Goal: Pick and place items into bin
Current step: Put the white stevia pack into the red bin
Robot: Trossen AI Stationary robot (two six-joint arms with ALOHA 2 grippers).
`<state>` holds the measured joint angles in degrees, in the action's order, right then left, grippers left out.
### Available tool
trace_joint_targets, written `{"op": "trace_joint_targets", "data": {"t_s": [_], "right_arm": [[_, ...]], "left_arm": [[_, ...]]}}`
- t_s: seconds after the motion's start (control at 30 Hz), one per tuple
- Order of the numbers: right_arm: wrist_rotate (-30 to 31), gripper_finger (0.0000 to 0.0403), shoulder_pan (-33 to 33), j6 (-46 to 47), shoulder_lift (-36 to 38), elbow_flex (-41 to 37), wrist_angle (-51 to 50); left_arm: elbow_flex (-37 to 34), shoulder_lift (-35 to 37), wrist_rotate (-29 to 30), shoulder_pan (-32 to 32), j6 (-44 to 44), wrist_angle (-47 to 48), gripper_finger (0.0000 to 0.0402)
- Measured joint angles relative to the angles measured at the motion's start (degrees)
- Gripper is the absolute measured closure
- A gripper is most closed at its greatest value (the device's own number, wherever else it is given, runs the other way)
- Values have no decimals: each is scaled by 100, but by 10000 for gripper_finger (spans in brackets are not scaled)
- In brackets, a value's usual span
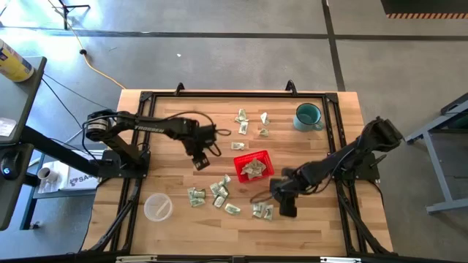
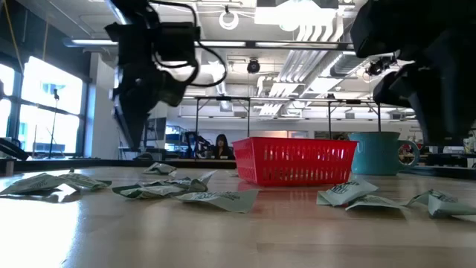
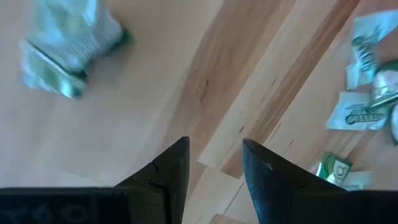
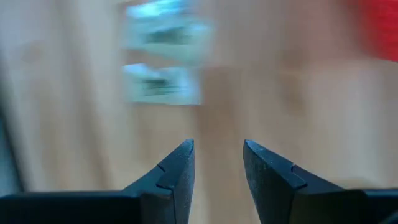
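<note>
Left gripper (image 3: 214,163) parted narrowly, nothing between the fingers, bare wooden table (image 1: 175,223) beneath; poised above the boards to the left of the red basket (image 1: 253,166), clear of it. One crumpled packet (image 3: 67,53) ahead of those fingers, several more packets (image 3: 360,112) off to one side.

Right gripper (image 4: 217,165) also parted narrowly and empty, low over the table just right of the basket and nearer the front edge. Blurred packets (image 4: 163,59) ahead of it, untouched.

Inside the basket, at least one packet (image 1: 254,169). Others scattered behind the basket (image 1: 251,123) and in front of it (image 1: 216,196). Teal mug (image 1: 308,116) behind and right of the basket; clear cup (image 1: 157,207) in front, far left.
</note>
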<state>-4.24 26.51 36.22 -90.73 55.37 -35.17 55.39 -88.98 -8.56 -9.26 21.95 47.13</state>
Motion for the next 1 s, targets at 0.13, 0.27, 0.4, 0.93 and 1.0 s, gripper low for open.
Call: {"op": "trace_joint_targets", "data": {"t_s": [0.13,0.27,0.4,0.93,1.0], "right_arm": [[-285,274,330,-34,-535,2,800],[83,263,425,549,-833,0,1184],[838,222,423,711,-863,0,1327],[1081,111,734,689,-1448,33,1816],[1376,121,795,748,-1461,35,1646]], "left_arm": [[-476,64,24,281,567,-364,222],[-706,75,60,549,918,-461,222],[-764,76,183,735,985,-485,222],[-762,77,380,781,692,-533,222],[-762,77,380,781,682,-533,222]]}}
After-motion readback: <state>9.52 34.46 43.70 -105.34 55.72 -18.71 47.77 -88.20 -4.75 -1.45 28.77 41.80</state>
